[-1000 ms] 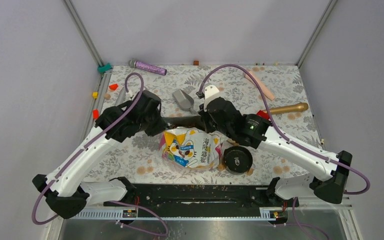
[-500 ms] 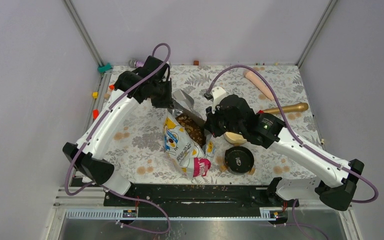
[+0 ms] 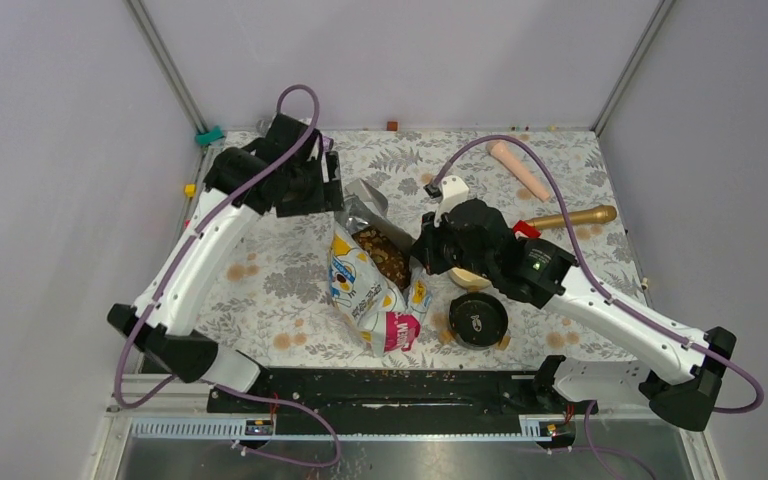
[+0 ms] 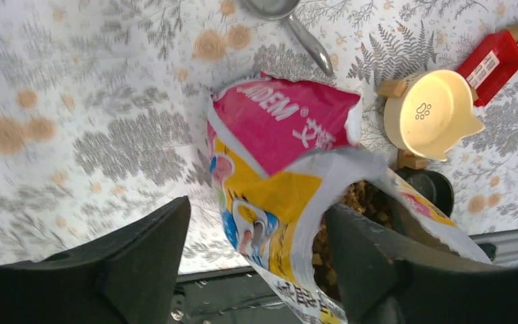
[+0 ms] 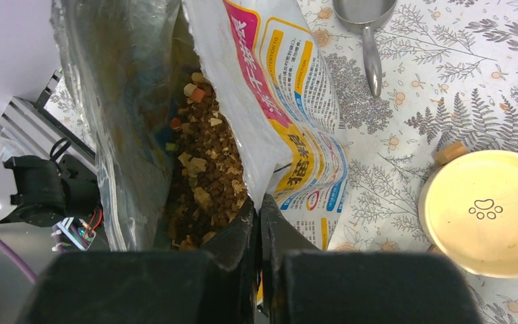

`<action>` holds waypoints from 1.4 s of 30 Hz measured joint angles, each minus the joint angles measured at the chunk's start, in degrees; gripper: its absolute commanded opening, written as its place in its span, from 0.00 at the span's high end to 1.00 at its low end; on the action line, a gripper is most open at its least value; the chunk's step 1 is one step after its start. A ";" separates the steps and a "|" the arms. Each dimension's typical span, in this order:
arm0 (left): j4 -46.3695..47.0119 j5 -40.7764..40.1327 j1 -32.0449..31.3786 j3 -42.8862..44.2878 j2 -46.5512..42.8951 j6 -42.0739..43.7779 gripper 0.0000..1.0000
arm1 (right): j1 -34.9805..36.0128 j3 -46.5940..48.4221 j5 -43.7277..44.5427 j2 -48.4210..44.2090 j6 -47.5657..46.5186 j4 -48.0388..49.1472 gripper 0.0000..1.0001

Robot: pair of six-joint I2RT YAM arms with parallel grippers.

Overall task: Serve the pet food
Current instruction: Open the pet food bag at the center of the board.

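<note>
The pet food bag (image 3: 370, 290) stands upright mid-table with its mouth spread wide. Brown and tan pet food (image 3: 385, 258) fills it, also plain in the right wrist view (image 5: 206, 169). My right gripper (image 5: 259, 209) is shut on the bag's near rim (image 5: 290, 128). My left gripper (image 4: 256, 263) is open at the bag's far side, its fingers wide apart with the rim (image 4: 310, 196) hanging loose between them. A cream bowl with a paw print (image 5: 485, 216) sits right of the bag, partly under my right arm (image 3: 472, 275).
A metal scoop (image 3: 365, 200) lies just behind the bag. A black round dish (image 3: 476, 320) sits in front of the cream bowl. A red block (image 3: 526, 229), a gold microphone (image 3: 575, 216) and a peach cone (image 3: 518, 168) lie at the right rear. Small blocks (image 3: 190, 189) line the left edge.
The bag still stands upright with its mouth spread. The left gripper has since opened, let go of the rim and drawn slightly back and left.
</note>
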 measured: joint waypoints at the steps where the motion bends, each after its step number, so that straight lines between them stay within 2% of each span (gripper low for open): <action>1: 0.00 -1.40 -0.87 -1.66 -1.44 -1.46 0.08 | 0.24 -0.07 0.28 0.00 0.17 0.13 1.00; 2: 0.04 -3.43 -2.86 -4.22 -3.45 -4.20 0.03 | 0.57 -0.13 0.76 0.00 0.33 0.17 1.00; 4: -0.48 -6.10 -6.80 -7.26 -6.12 -8.55 0.01 | 1.18 -0.15 1.64 0.00 0.57 0.26 1.00; 7: -0.28 -9.09 -12.87 -10.38 -8.41 -16.15 0.01 | 1.92 -0.22 2.54 0.04 0.94 0.44 1.00; 10: 0.02 -10.95 -15.91 -10.73 -8.22 -21.05 0.01 | 2.54 -0.44 3.32 0.04 1.07 0.83 1.00; 13: -0.07 -13.49 -18.53 -10.69 -7.28 -25.14 0.07 | 2.97 -0.87 4.37 0.00 1.22 1.68 1.00; 14: -0.09 -13.94 -19.34 -10.69 -6.86 -26.23 0.14 | 3.10 -1.01 4.66 0.00 1.29 1.88 1.00; 16: -0.24 -14.45 -20.92 -10.69 -5.73 -27.93 0.37 | 3.19 -1.22 4.90 -0.02 1.31 2.27 1.00; 18: -1.03 -14.80 -22.58 -10.58 -4.35 -28.89 0.64 | 3.21 -1.36 5.27 -0.02 1.29 2.38 1.00; 20: -1.81 -15.28 -24.17 -10.45 -3.08 -29.99 0.96 | 3.30 -1.51 5.84 -0.02 1.25 2.56 1.00; 21: -2.64 -15.82 -24.92 -10.40 -2.62 -29.99 1.00 | 3.41 -1.51 6.16 -0.02 1.01 2.40 1.00; 25: -5.53 -18.78 -26.27 -10.67 -3.02 -30.40 1.00 | 3.69 -1.51 8.76 -0.22 -0.46 1.84 1.00; 30: -8.83 -22.10 -25.18 -11.89 -7.91 -29.99 1.00 | 3.67 -1.51 13.75 -0.48 -2.80 1.20 1.00; 33: -8.31 -20.59 -20.28 -13.73 -11.37 -26.77 1.00 | 2.58 -1.51 15.15 -0.63 -3.65 0.66 1.00; 36: -5.05 -15.61 -12.92 -15.43 -13.35 -22.71 1.00 | 1.16 -1.42 14.78 -0.66 -3.76 0.59 1.00; 42: -2.97 -10.27 -5.42 -11.52 -9.16 -14.86 1.00 | 0.55 -1.03 9.92 -0.37 -4.11 0.68 1.00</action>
